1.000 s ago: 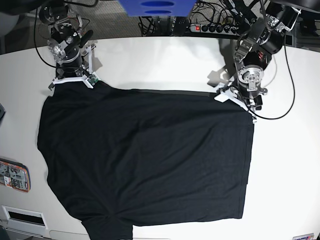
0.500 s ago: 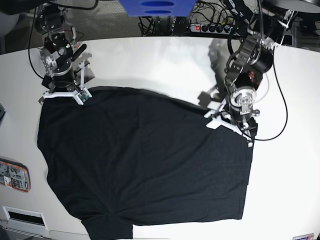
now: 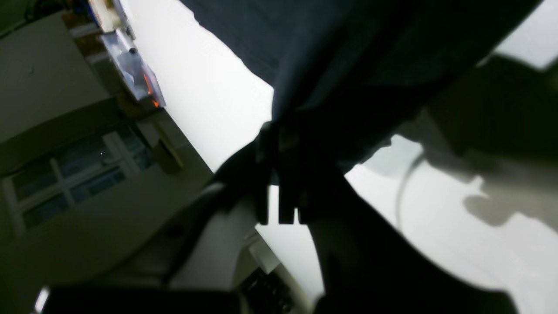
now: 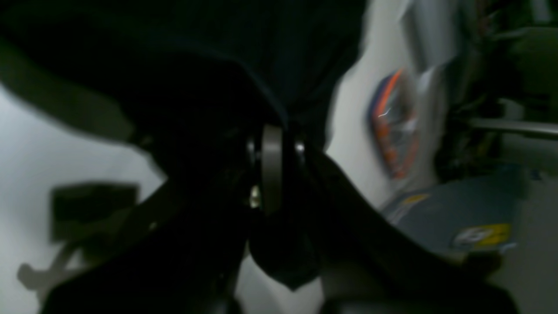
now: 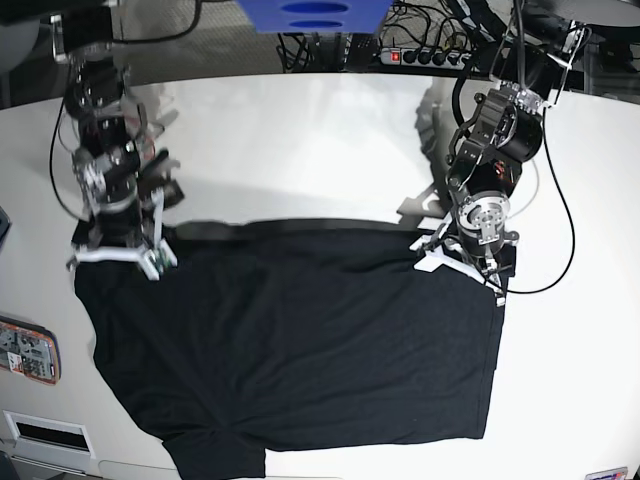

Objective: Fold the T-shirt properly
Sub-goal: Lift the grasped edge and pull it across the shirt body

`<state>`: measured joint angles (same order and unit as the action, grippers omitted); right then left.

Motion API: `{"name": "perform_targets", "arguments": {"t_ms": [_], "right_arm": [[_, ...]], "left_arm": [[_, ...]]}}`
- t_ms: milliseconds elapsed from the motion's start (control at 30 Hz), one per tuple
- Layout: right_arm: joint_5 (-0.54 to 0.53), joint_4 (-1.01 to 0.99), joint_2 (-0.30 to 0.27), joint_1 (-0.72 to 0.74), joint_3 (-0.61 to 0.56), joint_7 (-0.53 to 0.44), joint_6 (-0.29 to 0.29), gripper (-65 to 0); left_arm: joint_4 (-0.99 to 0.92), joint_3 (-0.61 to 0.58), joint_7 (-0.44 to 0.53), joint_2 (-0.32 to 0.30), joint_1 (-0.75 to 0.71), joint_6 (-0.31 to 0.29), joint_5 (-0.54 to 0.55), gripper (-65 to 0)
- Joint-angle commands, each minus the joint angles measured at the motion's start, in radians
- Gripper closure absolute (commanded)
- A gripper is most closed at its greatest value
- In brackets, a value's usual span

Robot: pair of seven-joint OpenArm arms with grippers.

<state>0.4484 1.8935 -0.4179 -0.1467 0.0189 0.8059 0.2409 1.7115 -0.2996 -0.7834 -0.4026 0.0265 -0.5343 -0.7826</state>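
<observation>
Fabric fills the top of the left wrist view: the black T-shirt (image 3: 348, 56) hangs down into the left gripper (image 3: 283, 174), whose dark fingers (image 3: 261, 183) are closed on a bunched edge of the cloth above the white table (image 3: 209, 96). Beyond the table edge a shelf and a window show dimly, and the arm's shadow lies across the table on the right.

From the right wrist, the picture is dark and blurred. The right gripper (image 4: 272, 165) is pinched shut on a fold of the T-shirt (image 4: 283, 52), which drapes over the fingers (image 4: 301, 148); a grey upright strip sits between them. An orange and blue object (image 4: 392, 131) lies off to the right on the table (image 4: 26, 144).

Seen from the base camera, the T-shirt (image 5: 290, 350) lies spread across the table (image 5: 300, 140), its far edge drawn into a straight line between the two arms. The right gripper (image 5: 120, 252), on this view's left, points down and holds one far corner. The left gripper (image 5: 462, 258), on this view's right, also hangs downward on its bent arm, holding the other far corner. A power strip (image 5: 430, 57) lies behind the table.
</observation>
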Motion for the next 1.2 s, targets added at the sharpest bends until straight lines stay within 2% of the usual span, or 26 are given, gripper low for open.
{"name": "perform_targets", "arguments": {"t_ms": [0,167,300,667,833,1033,1167], "right_arm": [[0.003,-0.001,-0.011,0.045,-0.012,-0.016,-0.007,0.0],[0.003,-0.119,-0.009,0.17,-0.113,-0.02,-0.007,0.0],[0.003,-0.228,-0.009,0.203,-0.133,-0.021,-0.007,0.0],[0.007,-0.447,-0.008,0.312,-0.139,-0.076,-0.007,0.0],[0.007,-0.463,-0.008,0.371,-0.224,-0.076,-0.007,0.0],[0.007,-0.501,-0.008,0.441,-0.317,-0.076,-0.007,0.0],[0.007,-0.573,-0.008,0.47,-0.35,-0.078,-0.007,0.0]], "left_arm": [[0.005,0.006,-0.001,-0.006,0.031,0.041,-0.018,0.0],[-0.1,0.006,-0.001,-0.006,0.085,0.176,-0.018,0.0],[-0.13,0.003,-0.001,-0.006,0.103,0.222,-0.018,0.0],[-0.155,-0.003,0.0,-0.006,0.137,0.233,-0.019,0.0],[-0.218,-0.031,0.049,-0.008,0.16,0.233,-0.033,0.0],[-0.278,-0.031,0.186,-0.006,0.158,0.233,-0.231,0.0],[-0.305,-0.029,0.203,-0.003,0.158,0.233,-0.334,0.0]]}}
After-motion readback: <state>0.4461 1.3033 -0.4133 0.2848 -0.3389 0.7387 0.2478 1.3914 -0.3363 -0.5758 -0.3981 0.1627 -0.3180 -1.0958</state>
